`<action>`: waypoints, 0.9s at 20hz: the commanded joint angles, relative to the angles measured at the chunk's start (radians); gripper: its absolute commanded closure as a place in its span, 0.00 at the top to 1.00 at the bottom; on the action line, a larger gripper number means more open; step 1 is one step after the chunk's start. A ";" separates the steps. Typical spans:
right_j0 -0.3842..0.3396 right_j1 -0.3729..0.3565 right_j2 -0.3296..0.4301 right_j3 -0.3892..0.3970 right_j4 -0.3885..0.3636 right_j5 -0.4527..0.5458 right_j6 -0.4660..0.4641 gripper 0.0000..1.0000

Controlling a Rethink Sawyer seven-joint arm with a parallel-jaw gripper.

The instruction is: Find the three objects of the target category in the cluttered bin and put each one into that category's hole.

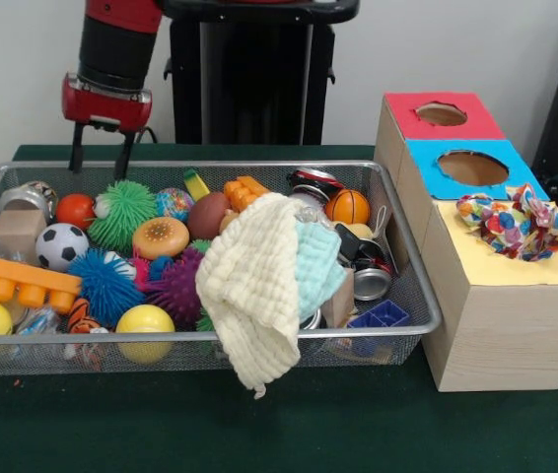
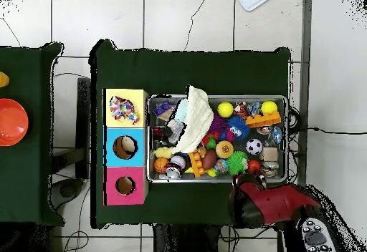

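Observation:
The wire-mesh bin (image 1: 412,266) is full of toys and also shows in the overhead view (image 2: 287,131). One dotted ruffled fabric piece (image 1: 516,225) lies on the yellow top of the nearest wooden box (image 1: 501,315); it shows from above too (image 2: 123,109). No other dotted fabric piece shows in the bin. My gripper (image 1: 100,156) is open and empty. It hangs above the bin's far rim at the left end, over a red ball (image 1: 75,209) and a green spiky ball (image 1: 121,212). In the overhead view the arm (image 2: 269,202) covers the gripper.
A cream cloth (image 1: 249,296) drapes over the bin's front rim, with a pale teal cloth (image 1: 318,266) beside it. The red-topped hole (image 1: 442,113) and the blue-topped hole (image 1: 471,168) stand right of the bin. Spiky balls, a soccer ball (image 1: 60,244) and an orange brick (image 1: 8,276) fill the left half.

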 commanded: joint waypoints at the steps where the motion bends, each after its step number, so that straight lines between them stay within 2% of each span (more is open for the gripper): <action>1: -0.043 0.053 0.053 -0.089 -0.022 -0.107 0.076 1.00; 3: -0.166 0.027 0.198 -0.007 0.049 -0.015 0.067 1.00; 6: -0.254 0.029 0.305 0.055 0.141 0.037 0.090 1.00; 10: -0.285 0.040 0.352 0.086 0.205 0.054 0.096 1.00; 18: -0.332 0.051 0.408 0.147 0.270 0.044 0.094 1.00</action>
